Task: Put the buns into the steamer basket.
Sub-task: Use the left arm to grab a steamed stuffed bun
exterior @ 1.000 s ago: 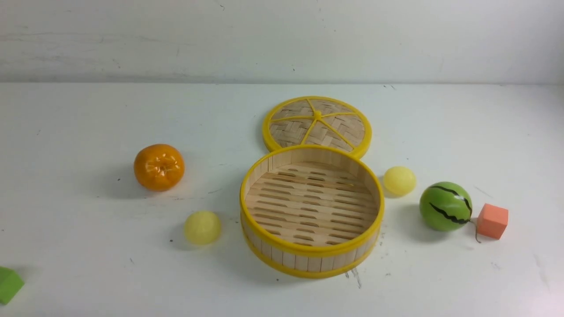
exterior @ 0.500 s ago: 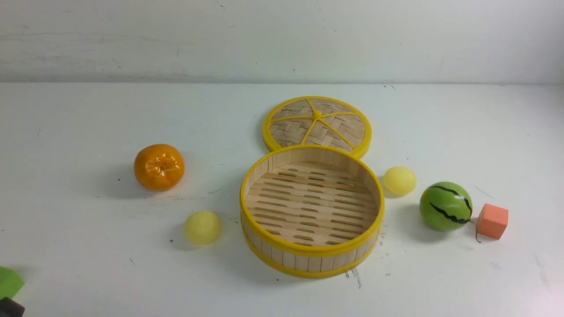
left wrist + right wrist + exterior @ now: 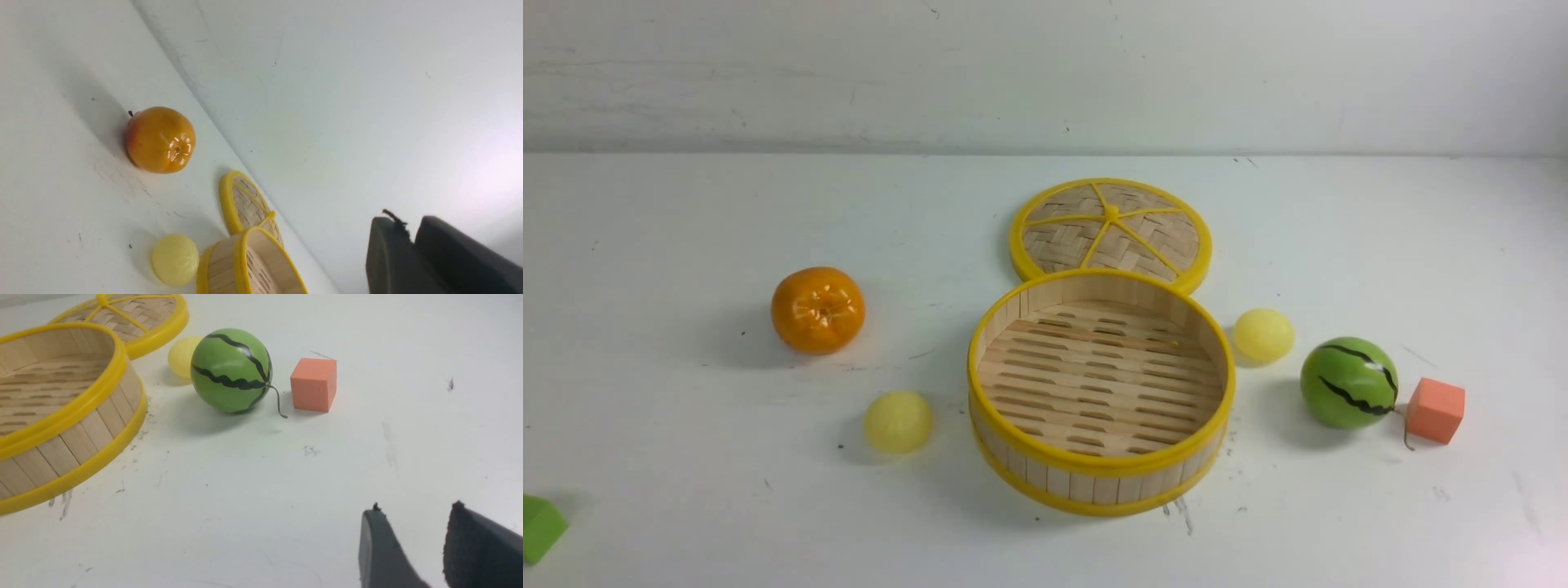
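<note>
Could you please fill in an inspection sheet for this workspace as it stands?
Surface: white table, scuffed, with dark marks.
Job's things: steamer basket upright and empty; left bun and right bun on the table, one on either side of it.
Clutter: lid flat behind the basket; tangerine, watermelon ball, orange cube, green block.
Grippers: left gripper shut, empty; right gripper open, empty.
Cables: nothing seen.
Surroundings: plain white wall.
</note>
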